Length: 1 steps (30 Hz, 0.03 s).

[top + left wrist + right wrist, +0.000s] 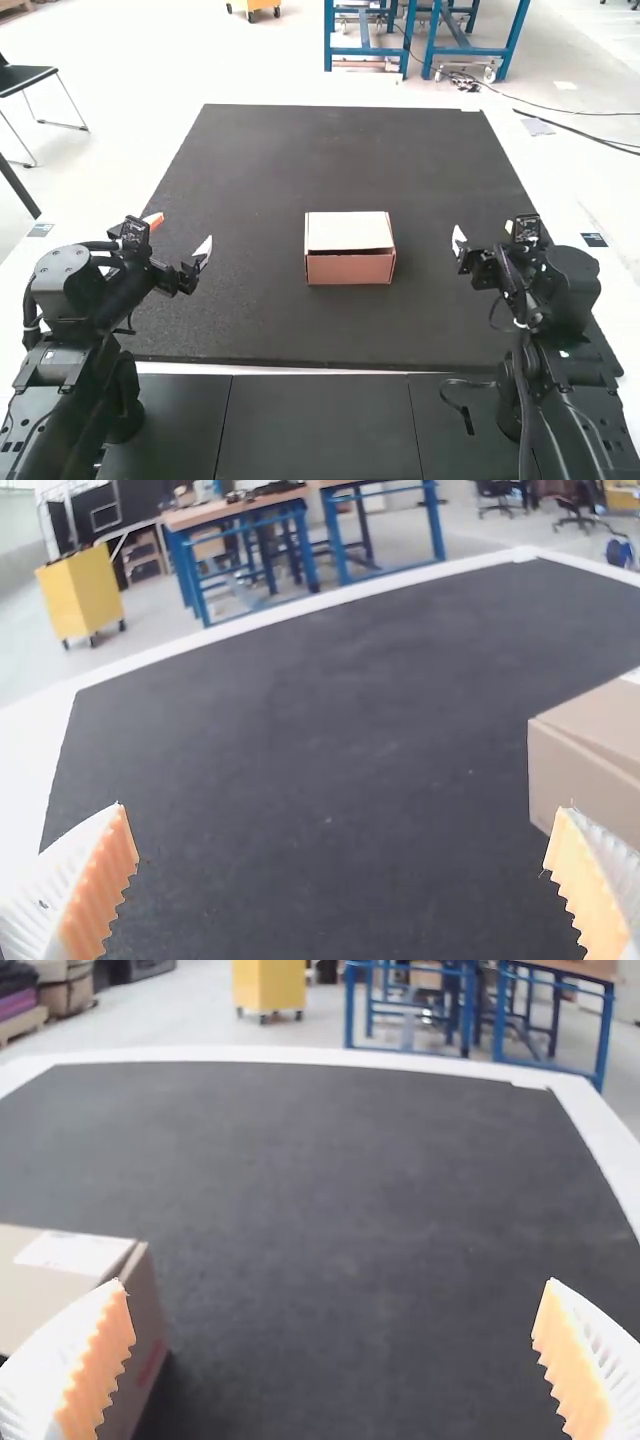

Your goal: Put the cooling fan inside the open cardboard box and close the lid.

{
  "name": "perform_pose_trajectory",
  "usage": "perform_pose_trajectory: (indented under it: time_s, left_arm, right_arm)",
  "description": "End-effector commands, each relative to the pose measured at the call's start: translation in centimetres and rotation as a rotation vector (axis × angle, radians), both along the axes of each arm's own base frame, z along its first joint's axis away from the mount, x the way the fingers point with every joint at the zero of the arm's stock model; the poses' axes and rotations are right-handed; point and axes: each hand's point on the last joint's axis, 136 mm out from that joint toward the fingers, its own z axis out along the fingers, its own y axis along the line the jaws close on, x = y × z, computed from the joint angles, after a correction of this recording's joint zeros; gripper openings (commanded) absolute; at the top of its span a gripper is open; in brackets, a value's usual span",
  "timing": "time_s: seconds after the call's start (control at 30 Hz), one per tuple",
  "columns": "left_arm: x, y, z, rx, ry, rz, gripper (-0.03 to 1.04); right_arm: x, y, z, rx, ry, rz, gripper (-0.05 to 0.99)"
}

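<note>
Closest to me in the high view are the two arms. My left arm [80,300] stands well to the left of the cardboard box [349,248] and my right arm [560,290] well to its right, both nearer to me than the box.

I see the cardboard box on the black mat [300,170], about at the mat's middle, and the mat covers most of the white desk [560,190]. Its lid [349,232] lies flat over the top, so the box reads as shut from above. Nothing touches it.

I have the left hand [178,233] spread open and holding nothing. It hangs over the mat's edge to the left of the box and apart from it. In the left wrist view that hand [335,905] shows its two white ribbed fingers [60,910] with orange pads [100,890] set wide, bare mat between them and a corner of the box [590,750] just past one finger.

I have the right hand [490,245] open and empty too, at the mat's edge to the right of the box and clear of it. In the right wrist view the hand [330,1385] has its fingers wide, and the box [60,1290] sits behind one of them with a pale label [75,1252] on its top.
</note>
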Motion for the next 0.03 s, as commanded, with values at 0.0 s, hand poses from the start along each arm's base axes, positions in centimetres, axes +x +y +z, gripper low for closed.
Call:
perform_pose_trajectory:
  time_s: [0.0]
  left_arm:
    - [-0.03, 0.04, -0.07, 0.014, -0.008, -0.002, 0.96]
  right_arm:
    - [-0.06, -0.20, -0.49, 0.002, 0.016, -0.007, 0.91]
